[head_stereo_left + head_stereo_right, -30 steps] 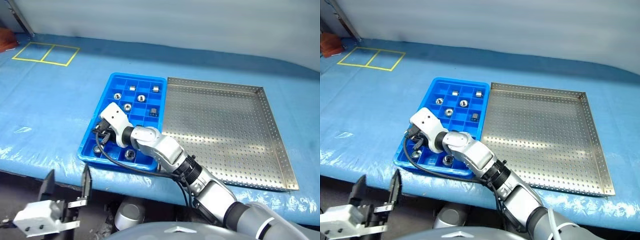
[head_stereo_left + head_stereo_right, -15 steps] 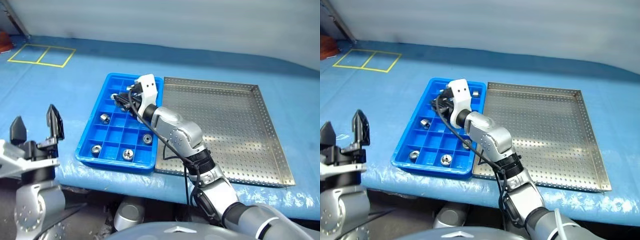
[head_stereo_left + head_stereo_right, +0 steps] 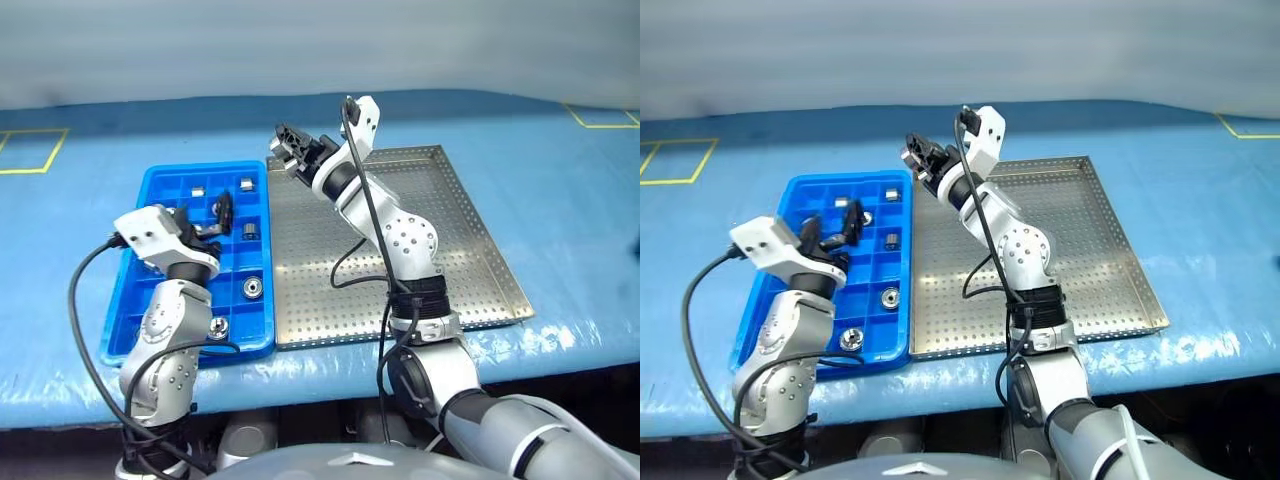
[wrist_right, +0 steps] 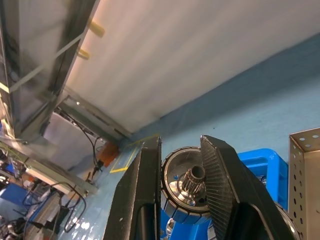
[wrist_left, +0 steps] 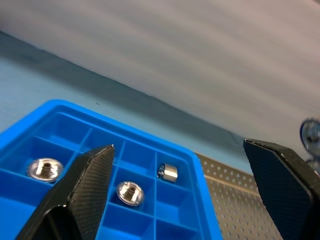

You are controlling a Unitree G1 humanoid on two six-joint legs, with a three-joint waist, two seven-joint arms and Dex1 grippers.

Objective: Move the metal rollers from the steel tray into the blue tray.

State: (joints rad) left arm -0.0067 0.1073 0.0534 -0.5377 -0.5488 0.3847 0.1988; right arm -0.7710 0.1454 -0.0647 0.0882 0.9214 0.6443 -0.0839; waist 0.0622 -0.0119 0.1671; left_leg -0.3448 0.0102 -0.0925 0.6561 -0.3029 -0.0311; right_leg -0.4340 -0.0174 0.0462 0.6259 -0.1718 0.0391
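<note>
Gripping roller [image 4: 192, 184], right gripper [image 3: 293, 146]

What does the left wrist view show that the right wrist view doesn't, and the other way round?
Left wrist: the left fingers spread open, with three metal rollers lying in separate compartments beyond them. Right wrist: the right fingers shut on one metal roller, plus yellow tape farther off. Shared: the blue tray and a corner of the steel tray.
</note>
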